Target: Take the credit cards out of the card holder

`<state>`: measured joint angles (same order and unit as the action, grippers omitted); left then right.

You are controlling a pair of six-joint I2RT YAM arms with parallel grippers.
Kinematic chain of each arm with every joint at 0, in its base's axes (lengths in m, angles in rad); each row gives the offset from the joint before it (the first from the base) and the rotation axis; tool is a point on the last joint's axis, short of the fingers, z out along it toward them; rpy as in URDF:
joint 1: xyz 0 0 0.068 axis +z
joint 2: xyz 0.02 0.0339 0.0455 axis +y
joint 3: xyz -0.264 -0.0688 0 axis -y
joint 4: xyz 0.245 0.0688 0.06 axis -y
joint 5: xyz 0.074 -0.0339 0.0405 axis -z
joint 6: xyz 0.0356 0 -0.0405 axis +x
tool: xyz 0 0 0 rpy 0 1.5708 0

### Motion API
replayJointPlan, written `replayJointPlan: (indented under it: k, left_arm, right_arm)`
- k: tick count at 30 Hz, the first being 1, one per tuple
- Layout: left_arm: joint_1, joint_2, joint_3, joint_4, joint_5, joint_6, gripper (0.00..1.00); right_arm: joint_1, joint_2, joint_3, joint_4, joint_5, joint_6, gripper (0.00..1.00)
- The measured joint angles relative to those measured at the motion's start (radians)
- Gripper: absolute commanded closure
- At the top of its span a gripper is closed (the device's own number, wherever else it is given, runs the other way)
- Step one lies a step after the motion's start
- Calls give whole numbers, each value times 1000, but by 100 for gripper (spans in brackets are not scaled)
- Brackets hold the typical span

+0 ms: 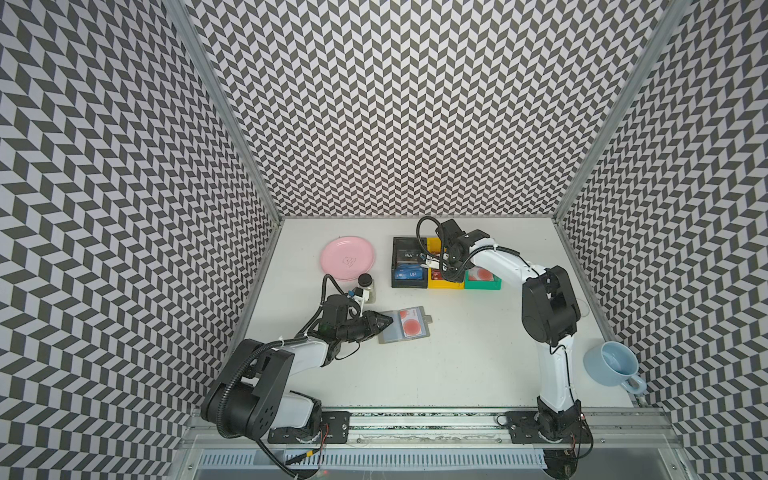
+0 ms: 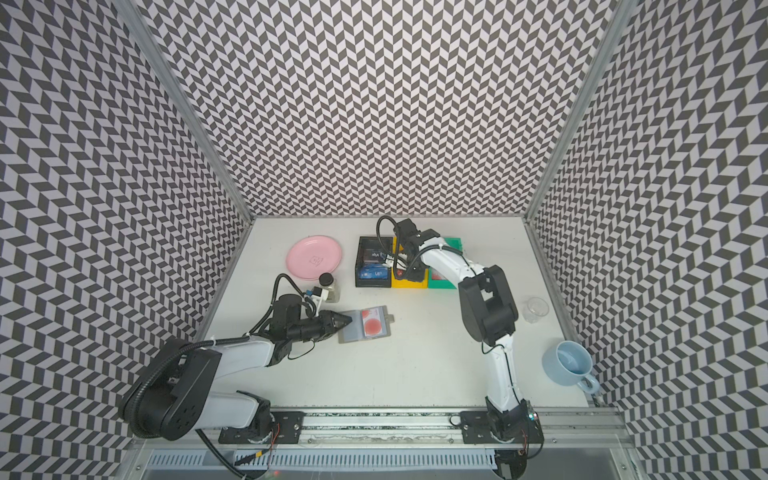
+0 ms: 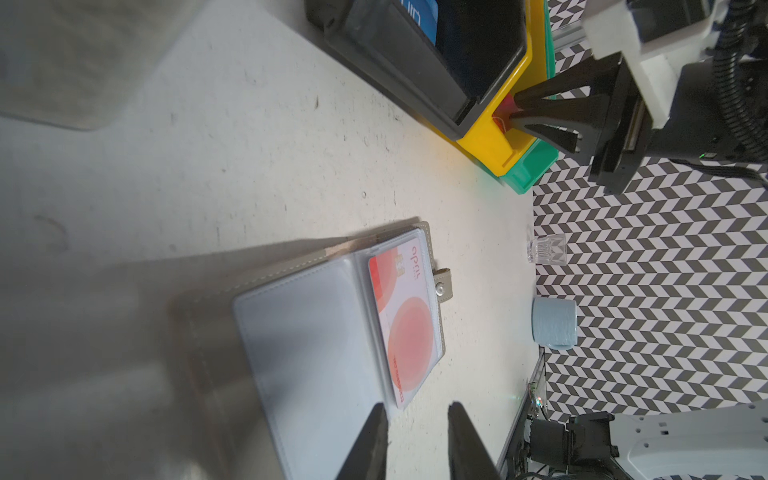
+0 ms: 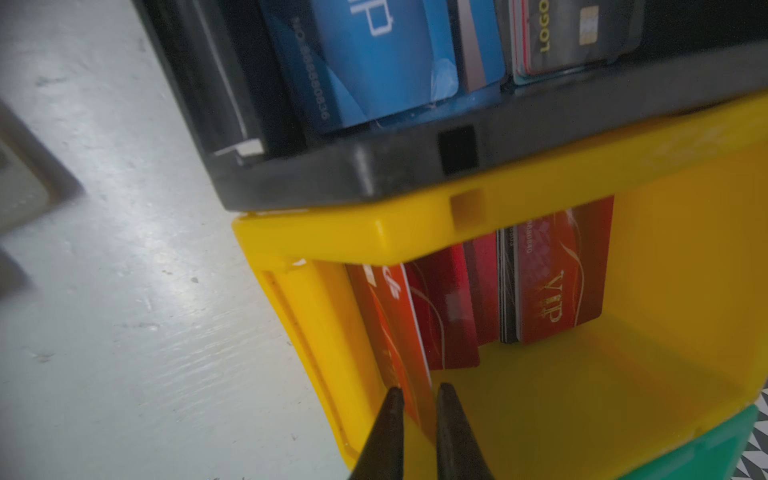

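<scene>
The grey card holder [image 1: 390, 334] lies open on the table, with a whitish card with a red circle [image 1: 410, 323] in its right sleeve. My left gripper [image 1: 388, 321] is low over the empty left sleeve. In the left wrist view it [image 3: 415, 409] is open, one finger over the sleeve and one over the table. My right gripper [image 4: 419, 390] reaches down into the yellow bin [image 4: 332, 237]. Its jaws are slightly apart, and the edge of a red card [image 4: 399, 332] stands between them against the bin wall. More red cards [image 4: 557, 282] lie in that bin. Blue cards [image 4: 382, 54] lie in the black bin [image 4: 374, 174].
A green bin [image 1: 482, 284] sits right of the yellow one. A pink plate [image 1: 348, 257] and a small bottle [image 1: 366, 286] stand behind my left arm. A clear glass [image 2: 535, 309] and a light blue mug [image 1: 613, 365] are at the right edge.
</scene>
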<state>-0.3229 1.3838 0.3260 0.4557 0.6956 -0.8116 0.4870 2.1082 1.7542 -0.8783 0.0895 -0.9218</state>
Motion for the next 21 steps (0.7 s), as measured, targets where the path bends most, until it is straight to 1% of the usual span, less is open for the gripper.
replayJointPlan:
  k: [4, 8, 10, 12, 14, 17, 19, 21]
  left_arm:
    - [0, 0, 0, 0, -3, 3, 72]
    - [0, 2, 0, 8, -3, 3, 72]
    - [0, 9, 0, 19, -3, 3, 72]
    - [-2, 19, -1, 28, -3, 3, 72]
    - [-5, 31, -4, 44, -3, 2, 73]
    - [-13, 51, -5, 66, -3, -2, 73]
    - [-18, 67, -5, 81, -3, -5, 73]
    - [-25, 83, -5, 94, -3, -10, 73]
  right_arm:
    - [-4, 0, 6, 37, 24, 11, 74]
    - [-8, 0, 6, 93, 58, 50, 74]
    - [-8, -5, 3, 127, 64, 85, 75]
    - [-5, -35, -34, 180, 65, 136, 74]
    - [0, -106, -121, 245, 61, 200, 72]
    - [19, -260, -282, 332, 42, 306, 72]
    - [45, -378, -393, 394, -4, 389, 74]
    - [69, -474, -477, 442, -66, 476, 74]
